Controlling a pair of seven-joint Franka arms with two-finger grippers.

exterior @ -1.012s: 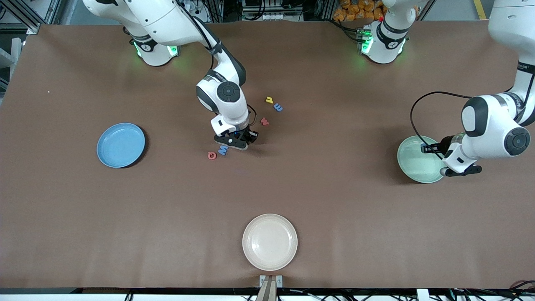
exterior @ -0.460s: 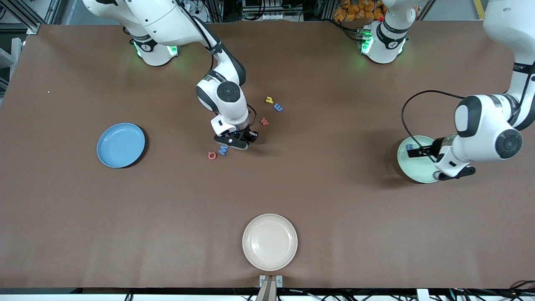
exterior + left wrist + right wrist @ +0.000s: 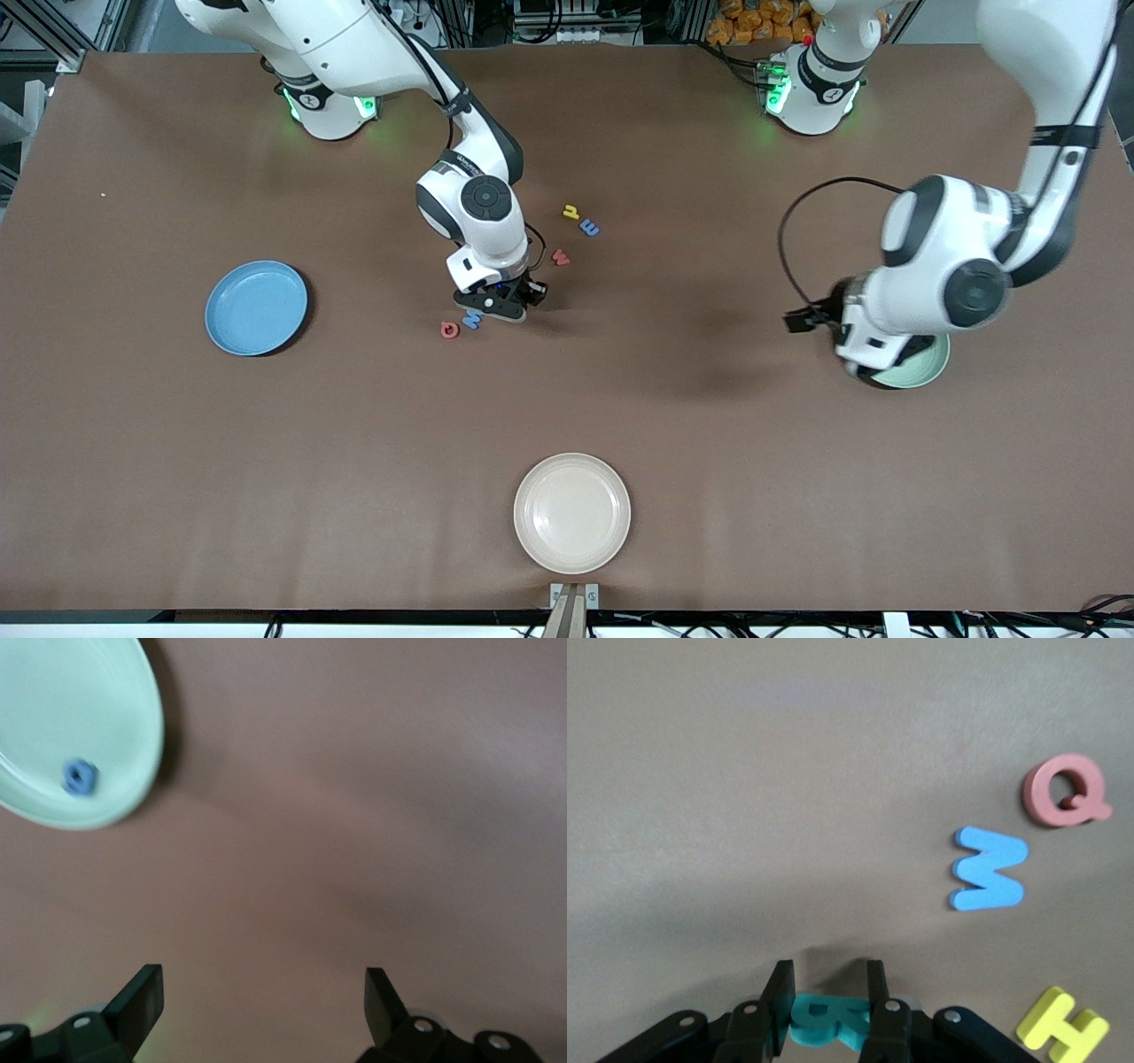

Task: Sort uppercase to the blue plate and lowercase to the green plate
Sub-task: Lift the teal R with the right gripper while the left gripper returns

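My right gripper is shut on the green R, low at the table; I cannot tell whether it is lifted. It also shows in the right wrist view. The blue W, red Q and yellow H lie beside it. The yellow h/n, blue m/e and red w lie farther from the camera. The blue plate holds nothing. My left gripper is open and empty over bare table beside the green plate, which holds the blue g.
A cream plate sits near the table's front edge, nearer the camera than the letters. The left arm's hand covers most of the green plate in the front view.
My left arm has swung from over the green plate toward the table's middle, and the blue g lies in that plate. My right gripper has barely moved.
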